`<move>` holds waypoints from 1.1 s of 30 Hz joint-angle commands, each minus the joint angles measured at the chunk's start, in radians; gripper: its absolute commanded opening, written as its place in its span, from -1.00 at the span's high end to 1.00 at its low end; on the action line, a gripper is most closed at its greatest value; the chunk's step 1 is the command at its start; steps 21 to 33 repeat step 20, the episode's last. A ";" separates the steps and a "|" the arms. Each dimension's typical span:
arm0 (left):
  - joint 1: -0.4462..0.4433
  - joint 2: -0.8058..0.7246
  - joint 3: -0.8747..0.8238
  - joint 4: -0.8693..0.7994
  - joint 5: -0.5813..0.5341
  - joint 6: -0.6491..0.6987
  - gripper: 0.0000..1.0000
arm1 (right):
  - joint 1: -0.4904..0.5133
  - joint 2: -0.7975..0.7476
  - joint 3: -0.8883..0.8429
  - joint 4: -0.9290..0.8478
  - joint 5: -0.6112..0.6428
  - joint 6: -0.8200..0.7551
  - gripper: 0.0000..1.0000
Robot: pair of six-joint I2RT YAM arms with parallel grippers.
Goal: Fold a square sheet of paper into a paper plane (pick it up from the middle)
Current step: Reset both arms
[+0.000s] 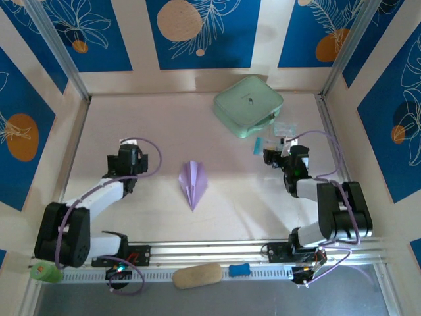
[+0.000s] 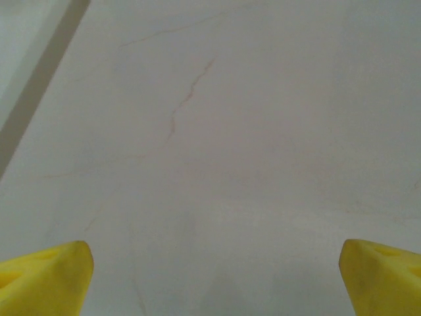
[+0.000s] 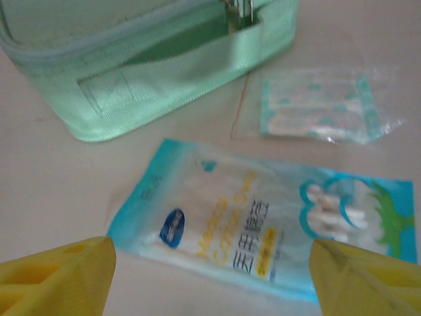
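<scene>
From above, the paper plane (image 1: pixel 193 184) lies flat on the pale surface (image 1: pixel 138 112), roughly midway between the two arms. It is a slim lavender dart with a centre ridge, its point aimed toward the near edge and its wide end toward the back wall. Nothing touches it. The left end effector (image 1: pixel 129 158) sits well to its left and the right end effector (image 1: pixel 273 157) well to its right, close to the clutter at the back right. The overhead view is too small to show how the jaws stand, but the wrist cameras do. In the left wrist view the yellow fingertips (image 2: pixel 46 280) sit at the two bottom corners, spread wide with nothing between them, over bare surface crossed by a thin reddish hairline mark. The right wrist view shows its fingertips (image 3: pixel 59 276) spread less wide and also empty, facing a blue packet (image 3: pixel 263 230) of cotton swabs that lies flat just ahead. Beyond the blue packet is a smaller clear packet (image 3: pixel 322 108) with teal marks, and to the left is the fabric side of the mint-green case (image 3: pixel 131 66). This view shows the case's side strap and a metal zip pull at its top edge. From above the case reads as a rounded square near the back wall, and the packets as small shapes just beside it. The plane itself appears in neither wrist view. Along the near rail, the overhead camera also picks up a tan oblong object (image 1: pixel 197 275) and a small blue piece (image 1: pixel 239 269).
</scene>
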 commanded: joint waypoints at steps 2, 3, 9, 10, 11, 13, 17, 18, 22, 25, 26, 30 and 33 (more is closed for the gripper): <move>0.038 0.071 -0.091 0.491 0.137 0.127 -0.92 | -0.013 0.030 0.003 0.110 -0.124 -0.031 -0.59; 0.050 0.099 -0.115 0.572 0.165 0.107 -0.93 | -0.009 0.057 0.018 0.128 -0.059 -0.004 -0.94; 0.091 0.250 -0.197 0.820 0.287 0.092 -0.95 | -0.010 0.045 0.021 0.097 -0.027 0.006 -0.99; 0.099 0.255 -0.179 0.802 0.282 0.081 -0.94 | -0.010 0.043 0.020 0.095 -0.026 0.005 -0.98; 0.105 0.275 -0.161 0.801 0.242 0.066 -0.98 | -0.005 0.046 0.020 0.102 -0.019 0.003 -0.98; 0.106 0.265 -0.160 0.783 0.246 0.062 -1.00 | 0.002 0.046 0.018 0.107 -0.011 -0.004 -0.98; 0.105 0.268 -0.169 0.813 0.243 0.067 -1.00 | -0.009 0.046 0.022 0.095 -0.036 0.000 -0.98; 0.105 0.264 -0.166 0.796 0.246 0.064 -1.00 | -0.009 0.048 0.021 0.099 -0.035 0.000 -0.98; 0.105 0.267 -0.168 0.806 0.248 0.067 -1.00 | -0.010 0.047 0.021 0.098 -0.040 0.002 -0.98; 0.105 0.267 -0.168 0.806 0.248 0.067 -1.00 | -0.010 0.047 0.021 0.098 -0.040 0.002 -0.98; 0.105 0.267 -0.168 0.806 0.248 0.067 -1.00 | -0.010 0.047 0.021 0.098 -0.040 0.002 -0.98; 0.105 0.267 -0.168 0.806 0.248 0.067 -1.00 | -0.010 0.047 0.021 0.098 -0.040 0.002 -0.98; 0.105 0.267 -0.168 0.806 0.248 0.067 -1.00 | -0.010 0.047 0.021 0.098 -0.040 0.002 -0.98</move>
